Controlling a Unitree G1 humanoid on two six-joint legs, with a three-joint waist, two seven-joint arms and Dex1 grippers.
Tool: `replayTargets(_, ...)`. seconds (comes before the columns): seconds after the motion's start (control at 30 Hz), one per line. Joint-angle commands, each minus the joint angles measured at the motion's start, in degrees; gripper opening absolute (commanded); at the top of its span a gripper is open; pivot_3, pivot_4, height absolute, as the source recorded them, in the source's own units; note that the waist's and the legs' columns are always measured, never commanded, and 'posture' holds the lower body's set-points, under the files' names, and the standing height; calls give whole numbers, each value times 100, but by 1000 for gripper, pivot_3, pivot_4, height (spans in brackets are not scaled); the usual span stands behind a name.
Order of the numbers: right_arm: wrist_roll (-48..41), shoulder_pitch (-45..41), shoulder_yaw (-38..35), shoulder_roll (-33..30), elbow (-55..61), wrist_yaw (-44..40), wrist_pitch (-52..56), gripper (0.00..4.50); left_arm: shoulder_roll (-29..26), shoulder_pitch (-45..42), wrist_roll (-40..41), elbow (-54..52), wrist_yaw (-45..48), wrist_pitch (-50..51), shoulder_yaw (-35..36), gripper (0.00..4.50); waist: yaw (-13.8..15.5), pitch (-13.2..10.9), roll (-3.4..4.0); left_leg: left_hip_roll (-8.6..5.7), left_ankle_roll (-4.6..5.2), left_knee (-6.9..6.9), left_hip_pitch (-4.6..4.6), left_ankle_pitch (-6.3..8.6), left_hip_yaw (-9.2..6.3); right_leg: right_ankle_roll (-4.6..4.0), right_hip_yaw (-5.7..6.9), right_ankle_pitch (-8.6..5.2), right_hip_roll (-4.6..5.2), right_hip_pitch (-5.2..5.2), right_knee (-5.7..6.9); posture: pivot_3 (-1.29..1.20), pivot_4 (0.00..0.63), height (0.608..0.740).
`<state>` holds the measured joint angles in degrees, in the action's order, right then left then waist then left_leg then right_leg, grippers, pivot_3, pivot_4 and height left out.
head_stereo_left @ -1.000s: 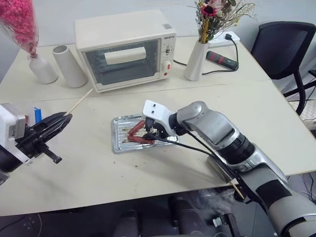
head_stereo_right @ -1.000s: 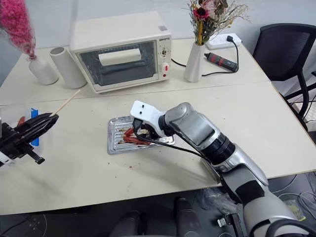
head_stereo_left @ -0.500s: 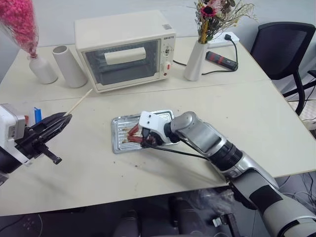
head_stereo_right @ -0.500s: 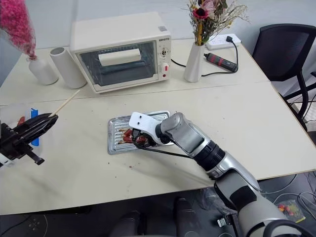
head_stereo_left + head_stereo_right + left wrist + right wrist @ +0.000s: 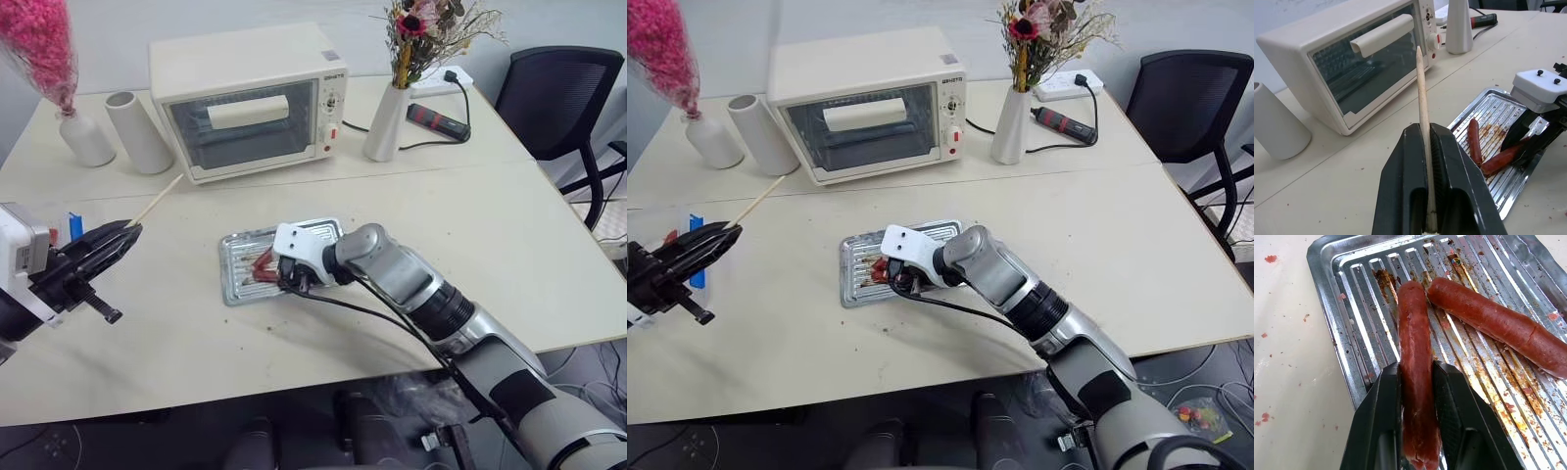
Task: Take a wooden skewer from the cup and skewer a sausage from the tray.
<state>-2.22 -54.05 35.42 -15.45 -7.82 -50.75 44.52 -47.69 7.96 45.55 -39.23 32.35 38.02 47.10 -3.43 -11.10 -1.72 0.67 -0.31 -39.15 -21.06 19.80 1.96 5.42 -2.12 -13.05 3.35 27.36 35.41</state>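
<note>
Table [image 5: 549, 255]: cream, crumb-flecked | Toaster oven [image 5: 250, 98]: white, 12 o'clock, door shut | White cylinder [image 5: 137, 130]: 10 o'clock, just beside bottle vase [image 5: 86, 137] with pink sprigs | Slim vase [image 5: 388, 119]: dried flowers, 1 o'clock | Power strip [image 5: 460, 74]: behind it | Black chair [image 5: 560, 98]: 2 o'clock | Blue strip [image 5: 74, 225]: 9 o'clock

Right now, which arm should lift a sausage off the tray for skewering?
Right. The right gripper already has its fingers closed around one sausage on the tray. The left gripper is off to the side, shut on the wooden skewer.
</note>
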Motion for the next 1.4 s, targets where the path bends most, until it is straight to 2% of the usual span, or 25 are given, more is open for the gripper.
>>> replayTargets(0.03,-73,35,-164,-26,206,-153,85,984,-81,-71,-5,62,40,-89,7,0,2,0,0,0,0,0,-1,0,0,0,0,0,0,0,3,0,150,740)
replayTargets(0.37,-303,-98,-491,-141,569,-431,428,984,-127,-249,10,189,99,-98,-125,0,6,0,0,0,0,0,-5,0,-2,0,3,0,3,1,4,0,150,740)
replayTargets(0.43,-521,-260,-699,-391,829,-748,508,984,-190,-342,179,246,158,-2,-125,0,12,0,0,0,0,0,-6,0,-5,0,5,0,1,0,2,0,150,740)
replayTargets(0.53,-1128,-692,-1220,-1124,1168,-1732,422,984,-450,-435,793,385,514,330,-31,0,22,-2,1,-5,2,0,-12,0,-7,1,7,0,-5,3,1,0,150,740)
replayTargets(0.7,-1717,-882,-1566,-2088,1363,-3034,-86,984,-921,-148,1254,340,1356,653,50,0,13,-2,1,7,11,2,-9,10,-15,0,18,0,-26,-11,-37,0,150,740)
replayTargets(0.83,-1844,-856,-1689,-2532,1211,-3743,-688,984,-1330,-24,1573,230,1999,870,11,0,5,-4,3,10,11,4,-9,13,-2,0,7,0,-48,-7,-41,0,150,740)
replayTargets(1.07,-1772,-959,-1663,-2479,932,-3763,-946,984,-1802,-611,1792,265,2238,899,-590,0,12,-4,4,7,2,3,0,9,4,-7,-3,0,-62,-5,-34,0,150,740)
replayTargets(1.4,-1874,-959,-1735,-2439,1091,-3651,-780,984,-1823,-1210,1444,478,2314,735,-1358,0,21,-4,5,9,-4,3,-5,6,5,-14,-6,1,-68,3,-29,0,150,740)
